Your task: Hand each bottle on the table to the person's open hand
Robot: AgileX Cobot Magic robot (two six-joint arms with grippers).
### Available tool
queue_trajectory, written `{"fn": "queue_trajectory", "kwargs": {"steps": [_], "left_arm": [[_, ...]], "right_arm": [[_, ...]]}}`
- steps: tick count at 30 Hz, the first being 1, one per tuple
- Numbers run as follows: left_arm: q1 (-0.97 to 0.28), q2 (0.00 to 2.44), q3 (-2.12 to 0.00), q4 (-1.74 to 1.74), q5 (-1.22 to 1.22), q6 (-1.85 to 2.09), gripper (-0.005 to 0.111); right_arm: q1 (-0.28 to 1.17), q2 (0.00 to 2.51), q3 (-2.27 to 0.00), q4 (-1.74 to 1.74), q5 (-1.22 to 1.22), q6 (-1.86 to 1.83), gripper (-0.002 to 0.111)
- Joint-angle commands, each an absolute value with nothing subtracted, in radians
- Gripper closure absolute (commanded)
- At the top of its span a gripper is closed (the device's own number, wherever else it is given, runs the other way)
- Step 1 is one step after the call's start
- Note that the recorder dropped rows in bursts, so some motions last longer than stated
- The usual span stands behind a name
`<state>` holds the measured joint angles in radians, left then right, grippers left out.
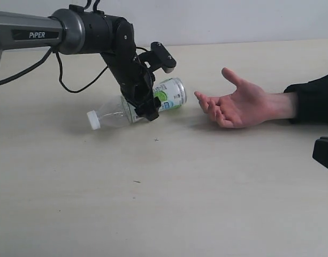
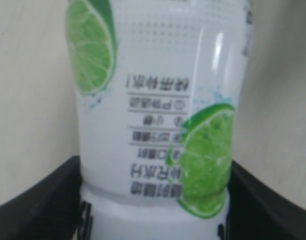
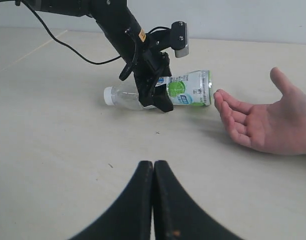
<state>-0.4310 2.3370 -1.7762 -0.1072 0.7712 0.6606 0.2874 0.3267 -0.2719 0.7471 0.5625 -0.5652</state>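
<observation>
Clear plastic lime-label bottle (image 1: 172,93) lies sideways on the table (image 1: 153,209), base just beside the open hand (image 1: 241,104) — left gripper (image 1: 147,109) straddles its middle, clamped or loose cannot tell, right gripper (image 3: 153,170) pinched closed — grip the label squarely, lift level.

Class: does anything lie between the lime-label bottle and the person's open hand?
Nothing visible does. Only bare table separates the lime-label bottle from the hand; the left claw straddles that bottle.

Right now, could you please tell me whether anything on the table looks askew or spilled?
Only the bottle: it is on its side, cap away from the hand, base toward it, between the left gripper's jaws. No spill shows.
</observation>
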Motion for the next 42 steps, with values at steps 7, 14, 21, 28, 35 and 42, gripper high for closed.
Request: {"fn": "queue_trajectory", "kwargs": {"steps": [7,14,21,28,35,42], "left_arm": [[-0.432,2.331,-1.782,-0.110,0.806,0.654,0.063],[-0.432,2.271,-1.782,-0.107,0.832,0.689,0.106],[-0.514,2.115,-1.782,-0.027,0.870,0.922,0.107],[-0.658,2.059,-1.782,0.160,0.858,1.295,0.107],[-0.793,2.077,-1.782,0.312,0.593,1.329,0.107],[-0.853,2.161,-1.784,0.344,0.405,1.376,0.107]], "right_arm": [[0.284,0.323,-0.268,0.742,0.551,-0.568,0.108],[0.284,0.323,-0.268,0.742,0.551,-0.568,0.108],[0.284,0.323,-0.268,0.742,0.551,-0.568,0.108],[0.284,0.323,-0.268,0.742,0.551,-0.568,0.108],[0.284,0.323,-0.268,0.742,0.551,-0.568,0.108],[0.284,0.323,-0.268,0.742,0.551,-0.568,0.108]]}}
